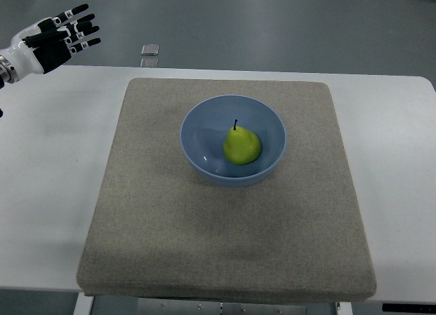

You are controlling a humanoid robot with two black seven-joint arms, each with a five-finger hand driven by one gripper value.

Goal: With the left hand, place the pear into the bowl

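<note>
A yellow-green pear [242, 146] with a dark stem lies inside the light blue bowl [199, 122], right of the bowl's middle. The bowl stands on a beige mat [157, 219] near the mat's centre. My left hand [67, 35] hangs at the upper left corner, well away from the bowl, above the table's far left edge. Its black fingers [80, 23] are spread and hold nothing. The right hand does not show.
The mat lies on a white table [48, 158]. A small grey square object [150, 50] sits on the floor beyond the table's far edge.
</note>
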